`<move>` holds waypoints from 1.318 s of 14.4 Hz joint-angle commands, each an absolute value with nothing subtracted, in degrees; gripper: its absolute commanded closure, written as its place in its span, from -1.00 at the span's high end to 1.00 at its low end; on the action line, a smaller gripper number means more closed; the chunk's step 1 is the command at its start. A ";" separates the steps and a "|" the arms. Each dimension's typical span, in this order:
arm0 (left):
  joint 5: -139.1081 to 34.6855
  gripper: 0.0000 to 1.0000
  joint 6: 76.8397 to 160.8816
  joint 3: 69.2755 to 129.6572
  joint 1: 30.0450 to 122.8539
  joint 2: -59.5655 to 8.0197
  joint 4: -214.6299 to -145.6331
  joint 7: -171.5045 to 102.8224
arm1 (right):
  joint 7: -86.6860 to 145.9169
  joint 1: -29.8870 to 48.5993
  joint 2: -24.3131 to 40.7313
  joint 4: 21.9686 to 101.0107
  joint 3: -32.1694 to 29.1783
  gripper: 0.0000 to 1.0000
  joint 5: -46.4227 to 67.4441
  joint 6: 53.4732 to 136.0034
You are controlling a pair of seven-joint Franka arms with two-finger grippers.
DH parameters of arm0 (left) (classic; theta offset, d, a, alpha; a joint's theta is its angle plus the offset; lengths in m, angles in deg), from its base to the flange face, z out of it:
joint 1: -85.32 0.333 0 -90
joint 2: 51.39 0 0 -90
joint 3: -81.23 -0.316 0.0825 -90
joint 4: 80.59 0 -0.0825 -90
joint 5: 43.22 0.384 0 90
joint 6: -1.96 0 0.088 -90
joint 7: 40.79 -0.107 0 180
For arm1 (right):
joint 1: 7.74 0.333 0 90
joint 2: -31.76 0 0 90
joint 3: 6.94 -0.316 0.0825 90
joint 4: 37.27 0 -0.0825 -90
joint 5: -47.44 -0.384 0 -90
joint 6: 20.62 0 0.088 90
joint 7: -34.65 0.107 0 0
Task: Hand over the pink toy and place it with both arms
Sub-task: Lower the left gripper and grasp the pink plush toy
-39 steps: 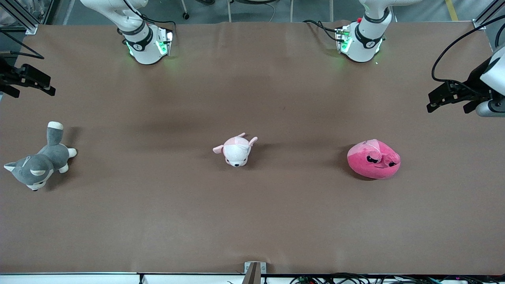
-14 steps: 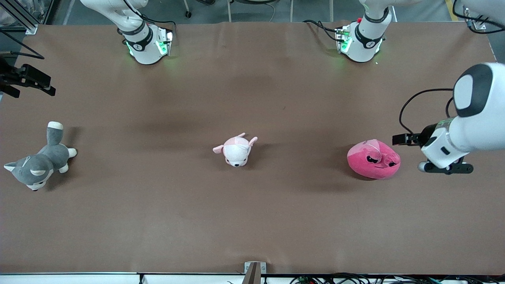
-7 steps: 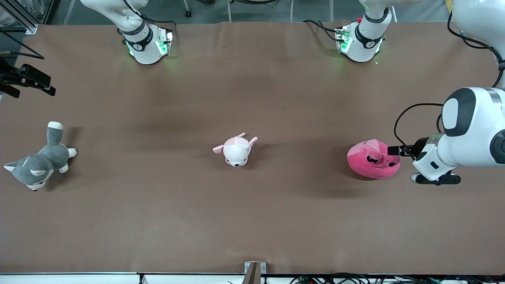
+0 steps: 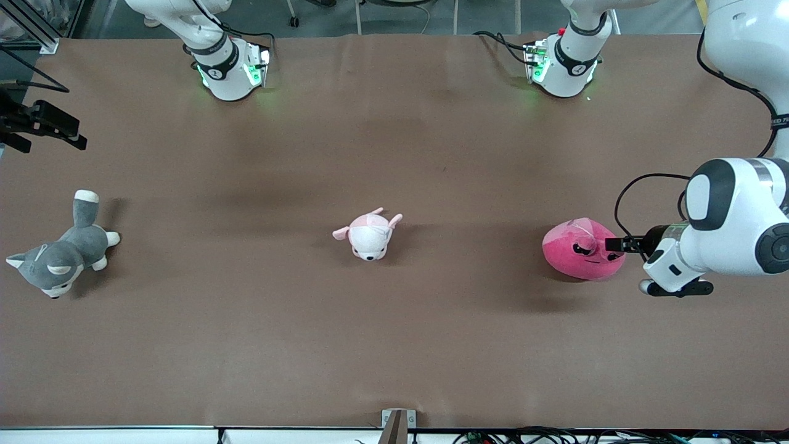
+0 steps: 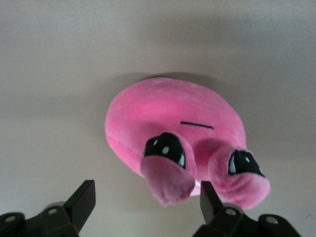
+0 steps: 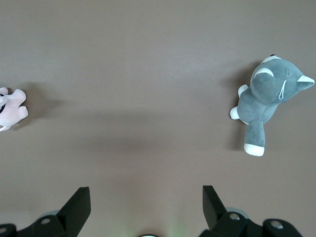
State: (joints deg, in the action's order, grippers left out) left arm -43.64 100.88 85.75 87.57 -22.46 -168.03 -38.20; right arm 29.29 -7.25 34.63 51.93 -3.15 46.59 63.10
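Note:
The pink toy (image 4: pixel 579 256), a hot-pink rounded plush with two bulging dark eyes, lies on the brown table toward the left arm's end. It is in the middle of the left wrist view (image 5: pixel 168 113). My left gripper (image 4: pixel 616 244) is above the toy, on its table-end side. It is open (image 5: pixel 145 195), with nothing between its fingers. My right gripper (image 4: pixel 49 132) waits high over the right arm's end of the table, open and empty (image 6: pixel 145 197).
A white-and-pale-pink puppy plush (image 4: pixel 368 234) lies mid-table; its edge shows in the right wrist view (image 6: pixel 10 111). A grey-and-white dog plush (image 4: pixel 61 256) lies toward the right arm's end, also in the right wrist view (image 6: pixel 266 98).
My left arm has swung in from the table's end and come down, bringing its open gripper above the pink toy. The toys and the right arm have not moved.

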 commanded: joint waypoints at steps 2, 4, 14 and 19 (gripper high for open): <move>-42.78 0.84 102.07 85.89 87.00 -21.08 -167.17 -35.08 | 28.41 -8.18 36.60 53.87 -3.78 1.00 47.36 63.49; -42.78 0.67 102.50 85.89 86.73 -20.81 -167.17 -35.08 | 28.41 -8.09 36.60 53.87 -3.78 1.00 47.36 63.49; -43.13 -0.89 102.77 86.41 86.64 -21.16 -167.52 -35.17 | 28.67 -8.88 35.28 51.86 -3.43 1.00 47.53 63.84; -43.31 -0.99 102.24 89.39 86.47 -24.14 -166.82 -31.15 | 26.56 -12.93 31.33 51.77 -3.25 1.00 46.48 69.82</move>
State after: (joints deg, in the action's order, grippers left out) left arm -43.64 102.76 87.40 86.75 -21.59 -167.05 -34.85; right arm 27.98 -11.55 32.78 51.89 -2.56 46.69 68.69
